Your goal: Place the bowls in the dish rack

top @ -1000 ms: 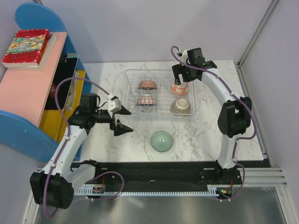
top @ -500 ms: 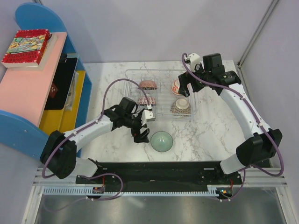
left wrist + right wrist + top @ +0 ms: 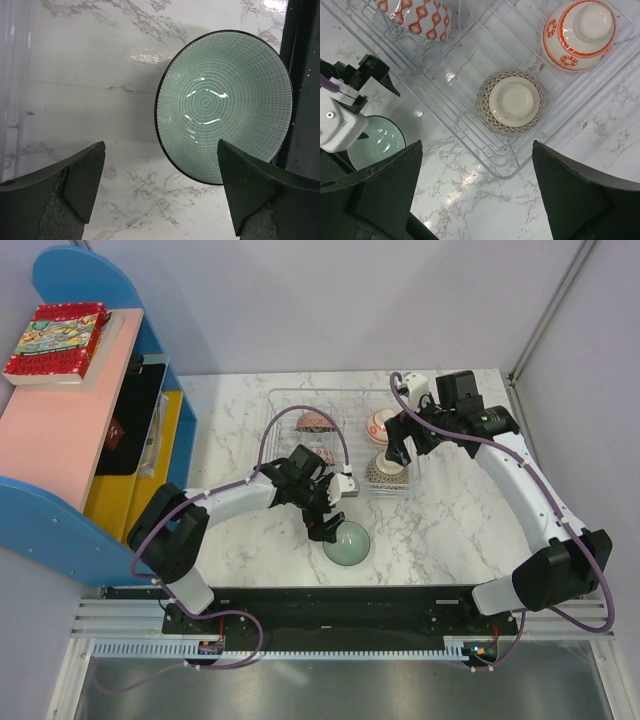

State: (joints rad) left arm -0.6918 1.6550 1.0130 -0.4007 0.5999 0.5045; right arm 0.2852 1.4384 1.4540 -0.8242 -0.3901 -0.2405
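Bowls fill the clear dish rack (image 3: 345,402) at the back of the marble surface (image 3: 455,525), seen from overhead: a reddish bowl (image 3: 316,421) and a diamond-patterned bowl (image 3: 417,20) in the left half, an orange-red floral bowl (image 3: 383,425) and a lattice bowl (image 3: 385,472) in the right half, while a mint-green bowl (image 3: 348,543) stands alone on the surface just in front of the rack, apart from it. Only this view takes in both arms whole: the left arm (image 3: 230,498) lies low and stretched rightward across the surface, its wrist at the mint-green bowl's far-left edge; the right arm (image 3: 525,480) rises from its base at the right, bends back to the left and hangs its wrist over the rack's right half. The left wrist camera alone shows the mint-green bowl mouth up, finely ringed inside under a dark rim, with the left fingers (image 3: 75,175) spread wide, the rim crossing the gap between them, one finger over the bowl's inside and the other over bare surface. The right wrist camera alone shows the lattice bowl and the floral bowl turned foot up, the floral one tilted, and the right fingers (image 3: 580,195) spread wide and holding nothing, above the rack's near corner
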